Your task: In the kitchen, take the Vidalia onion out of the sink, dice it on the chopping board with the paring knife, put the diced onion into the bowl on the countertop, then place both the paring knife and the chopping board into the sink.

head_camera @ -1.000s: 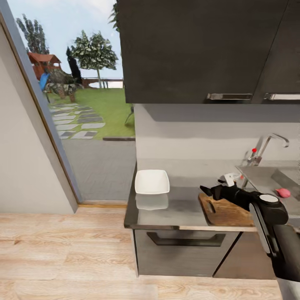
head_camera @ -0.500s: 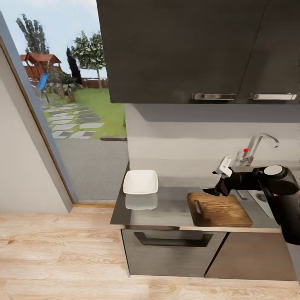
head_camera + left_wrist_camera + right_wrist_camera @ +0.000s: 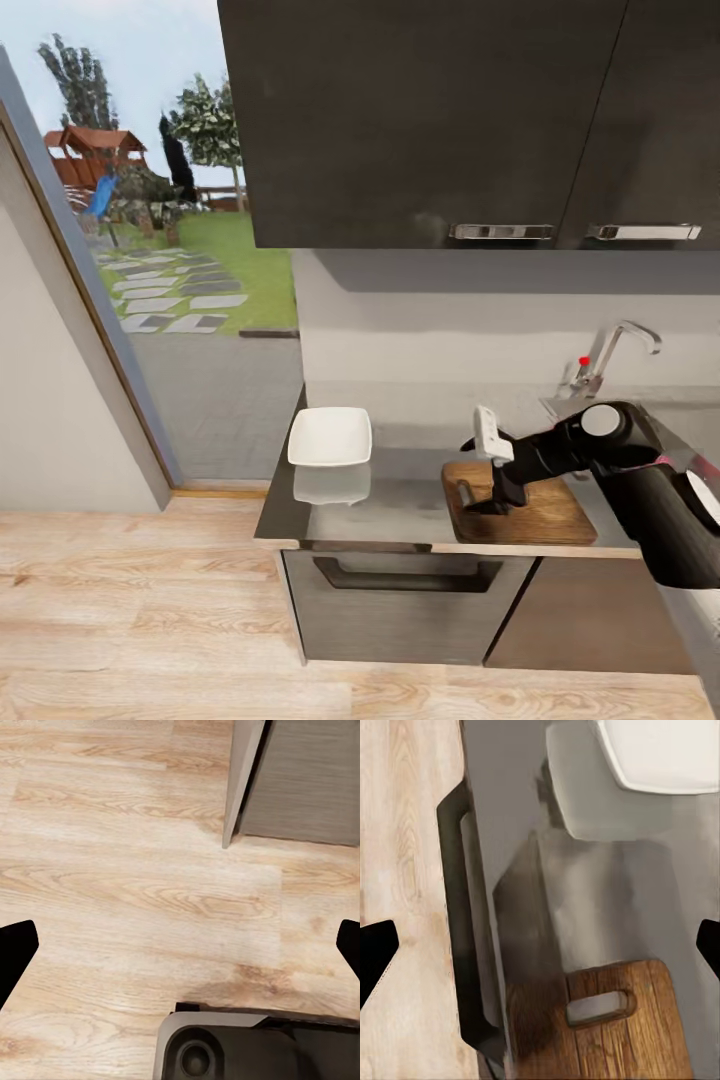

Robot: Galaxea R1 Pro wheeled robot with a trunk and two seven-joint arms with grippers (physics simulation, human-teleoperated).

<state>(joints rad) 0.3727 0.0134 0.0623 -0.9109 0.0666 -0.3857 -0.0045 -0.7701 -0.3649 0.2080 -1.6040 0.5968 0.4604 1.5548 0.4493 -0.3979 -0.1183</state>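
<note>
The white square bowl (image 3: 330,437) sits at the left end of the grey countertop (image 3: 400,500). The brown chopping board (image 3: 545,512) lies to its right, near the front edge. My right gripper (image 3: 488,498) points down over the board's left end, open and empty. In the right wrist view the board (image 3: 615,1035) with its handle slot, the bowl (image 3: 660,750) and the countertop (image 3: 607,892) lie below the spread fingertips (image 3: 375,952). My left gripper (image 3: 180,945) hangs open over the wooden floor. The onion and the paring knife are out of view. My arm hides most of the sink.
The chrome tap (image 3: 612,355) with its red knob (image 3: 584,361) rises behind my right arm. Dark wall cabinets (image 3: 450,120) hang above the counter. A black-handled drawer front (image 3: 410,580) faces the floor. A glass door to the garden (image 3: 180,300) stands on the left.
The camera has shifted, so the counter sits further left in the picture. My right wrist has turned from pointing sideways above the board to pointing down over its left end.
</note>
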